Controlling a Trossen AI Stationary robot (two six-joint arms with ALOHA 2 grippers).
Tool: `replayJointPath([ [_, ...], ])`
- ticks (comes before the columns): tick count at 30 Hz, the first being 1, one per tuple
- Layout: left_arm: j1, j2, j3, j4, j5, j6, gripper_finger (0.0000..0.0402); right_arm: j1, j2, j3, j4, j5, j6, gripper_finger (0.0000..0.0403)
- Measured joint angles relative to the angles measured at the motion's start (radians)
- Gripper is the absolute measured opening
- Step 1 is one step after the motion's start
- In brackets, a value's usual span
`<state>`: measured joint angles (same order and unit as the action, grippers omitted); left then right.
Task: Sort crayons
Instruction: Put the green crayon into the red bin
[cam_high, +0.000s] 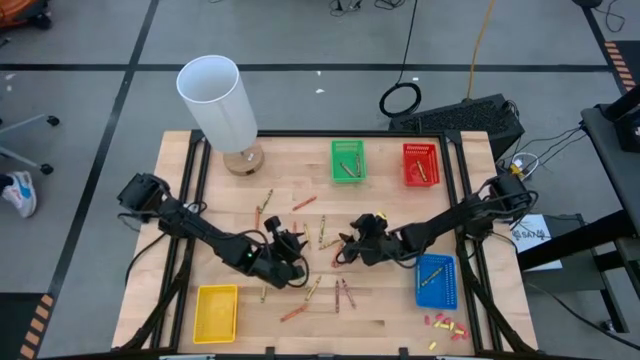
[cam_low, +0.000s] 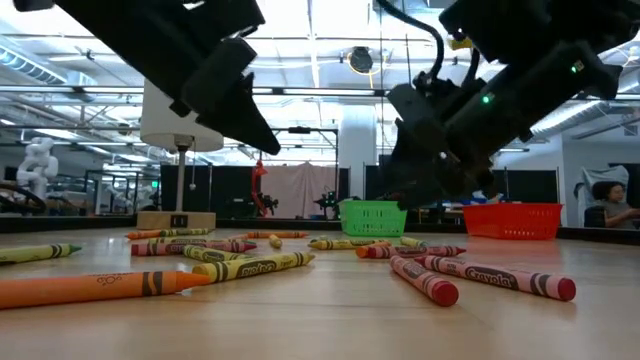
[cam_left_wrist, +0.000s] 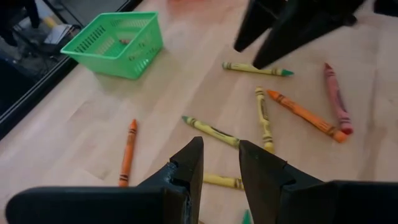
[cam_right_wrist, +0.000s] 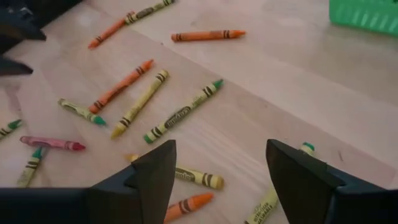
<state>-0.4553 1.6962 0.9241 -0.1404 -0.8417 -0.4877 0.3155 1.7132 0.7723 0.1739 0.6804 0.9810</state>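
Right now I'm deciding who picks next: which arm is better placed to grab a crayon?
Probably the right. Its pincer stands partly open, empty, low over loose crayons on the table. The left pincer also hovers over crayons, but its fingers stand only narrowly apart.

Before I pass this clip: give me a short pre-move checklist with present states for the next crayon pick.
1. Right end effector open, nothing held: ok.
2. Left end effector empty, fingers narrowly apart: ok.
3. Loose crayons within the right arm's view: ok.
4. Both arms close together at mid-table, collision margin: cannot tell.
5. Green basket, red basket, blue basket and yellow basket upright on the table: ok.
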Motion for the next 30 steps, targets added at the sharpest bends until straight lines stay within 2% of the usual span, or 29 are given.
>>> replayJointPath([
  [4,0.019,0.0,0.0,0.001,0.003,-0.001,0.0102,0.0,0.008,0.0,-0.013,0.0,0.008,0.0233],
  [12,0.022,0.0,0.0,0.001,0.005,-0.003,0.0102,0.0,0.008,0.0,-0.162,0.004,0.124,0.0233],
  [19,0.022,0.0,0.0,0.001,0.008,-0.003,0.0102,0.0,0.013,0.0,-0.168,0.033,0.09,0.0233],
  [24,0.022,0.0,0.0,0.001,0.008,-0.003,0.0102,-0.005,0.061,0.001,-0.152,0.032,0.025,0.0233],
  [30,0.022,0.0,0.0,0.0,0.008,-0.003,0.0102,-0.022,0.098,0.001,-0.147,0.032,0.017,0.0232],
])
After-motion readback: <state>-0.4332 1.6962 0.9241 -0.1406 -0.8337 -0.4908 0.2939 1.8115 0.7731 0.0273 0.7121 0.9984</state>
